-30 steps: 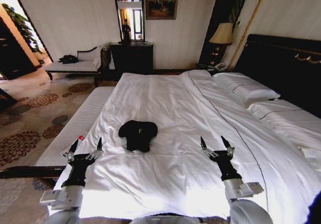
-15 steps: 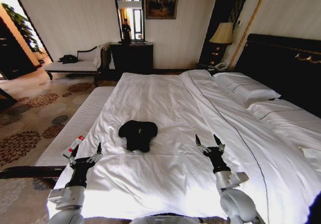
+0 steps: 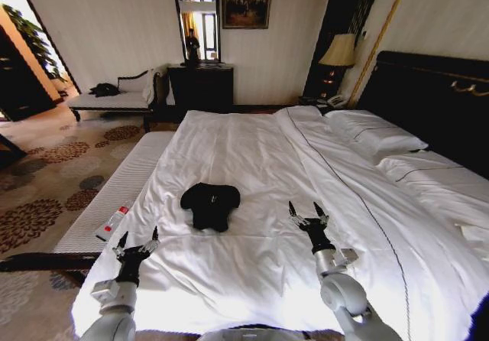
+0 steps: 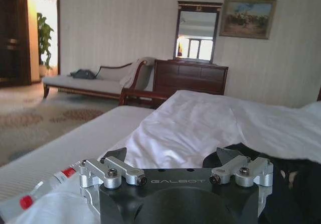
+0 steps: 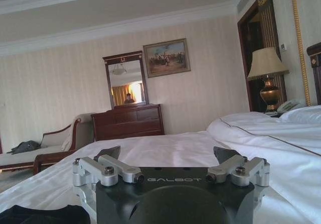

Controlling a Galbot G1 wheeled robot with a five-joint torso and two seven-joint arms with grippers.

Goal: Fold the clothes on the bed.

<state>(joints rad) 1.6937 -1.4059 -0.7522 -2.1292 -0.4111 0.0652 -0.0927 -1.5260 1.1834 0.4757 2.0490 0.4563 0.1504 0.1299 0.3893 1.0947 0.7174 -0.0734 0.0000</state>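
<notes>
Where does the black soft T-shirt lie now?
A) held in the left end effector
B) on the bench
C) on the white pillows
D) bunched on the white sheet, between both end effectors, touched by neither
D: the black soft T-shirt lies bunched on the white-sheeted bed, apart from the open left end effector and open right end effector.

The T-shirt (image 3: 210, 205) is showing black with a small white mark at its centre, against the bed (image 3: 252, 157) in plain white sheets with a thin dark line running along them. The headboard (image 3: 435, 100) is looking near-black. The carpet (image 3: 53, 180) is displaying beige with dark brown floral medallions. Both grippers, left gripper (image 3: 136, 242) and right gripper (image 3: 307, 214), are appearing black and silver.
</notes>
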